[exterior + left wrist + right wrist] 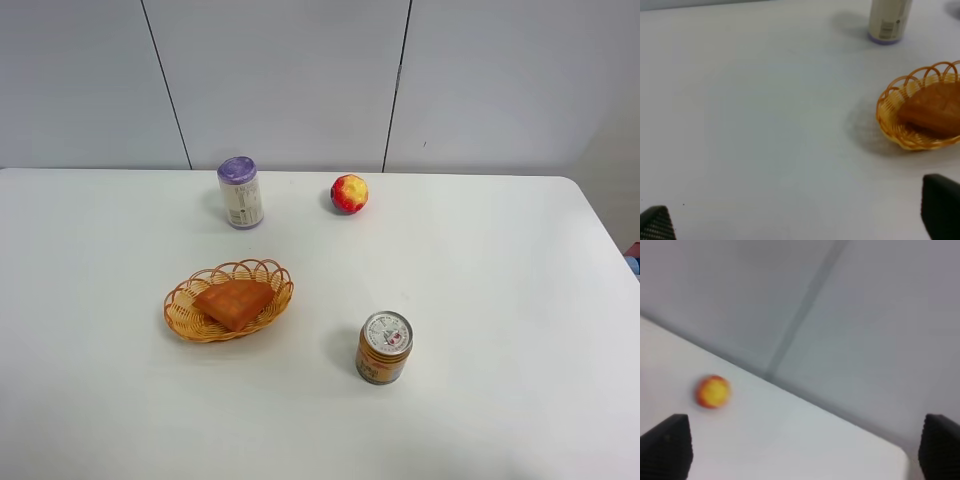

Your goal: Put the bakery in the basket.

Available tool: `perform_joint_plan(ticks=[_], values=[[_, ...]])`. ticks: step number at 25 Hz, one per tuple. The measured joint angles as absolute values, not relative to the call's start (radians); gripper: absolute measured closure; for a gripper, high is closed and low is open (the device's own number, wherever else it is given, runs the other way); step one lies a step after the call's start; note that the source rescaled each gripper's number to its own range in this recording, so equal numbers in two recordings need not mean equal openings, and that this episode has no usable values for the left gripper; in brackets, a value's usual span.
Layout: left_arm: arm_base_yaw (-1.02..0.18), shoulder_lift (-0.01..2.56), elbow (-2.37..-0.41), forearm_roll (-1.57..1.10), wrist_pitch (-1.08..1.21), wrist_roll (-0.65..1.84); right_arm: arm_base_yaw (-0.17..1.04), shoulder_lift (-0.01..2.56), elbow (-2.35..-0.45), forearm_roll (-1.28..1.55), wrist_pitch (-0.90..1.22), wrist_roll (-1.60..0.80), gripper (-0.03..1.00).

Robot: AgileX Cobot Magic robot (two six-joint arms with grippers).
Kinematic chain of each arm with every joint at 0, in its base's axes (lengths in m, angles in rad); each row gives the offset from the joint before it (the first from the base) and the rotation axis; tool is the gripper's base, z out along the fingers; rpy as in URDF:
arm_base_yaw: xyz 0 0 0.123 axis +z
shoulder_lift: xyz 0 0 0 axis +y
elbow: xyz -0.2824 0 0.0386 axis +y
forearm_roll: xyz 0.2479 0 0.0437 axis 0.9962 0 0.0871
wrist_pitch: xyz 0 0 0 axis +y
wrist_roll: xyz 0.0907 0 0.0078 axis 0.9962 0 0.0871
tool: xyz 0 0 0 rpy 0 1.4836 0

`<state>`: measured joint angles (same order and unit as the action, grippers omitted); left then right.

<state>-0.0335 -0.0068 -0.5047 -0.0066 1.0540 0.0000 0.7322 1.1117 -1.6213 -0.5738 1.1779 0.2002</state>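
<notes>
Left end effector: fingertips spread wide at the two lower corners of the left wrist view, nothing between them, held above bare white surface. Right end effector: fingertips likewise wide apart and empty, facing the rear wall, with the apple blurred ahead of it on the surface. Neither end effector appears in the exterior high view.

Bakery: lies flat inside the basket, grid face up, touching no end effector. The basket sits left of centre on the surface. White can: upright behind the basket, near the rear edge. Apple: beside that can, to its right and apart from it. Orange can: upright, right of the basket and nearer the front, well apart from it.
</notes>
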Motion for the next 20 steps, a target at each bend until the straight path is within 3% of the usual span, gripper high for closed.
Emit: perform_joint_plan(ticks=[11, 15, 20], values=[[-0.033, -0.007, -0.505, -0.007, 1.054, 0.000, 0.200, 0.476, -0.973, -0.312, 1.162, 0.270, 0.29], [-0.033, -0.007, -0.505, -0.007, 1.054, 0.000, 0.118, 0.266, -0.812, -0.140, 1.158, 0.231, 0.29], [-0.033, -0.007, -0.505, -0.007, 1.054, 0.000, 0.097, 0.152, -0.621, -0.030, 1.150, 0.098, 0.29]])
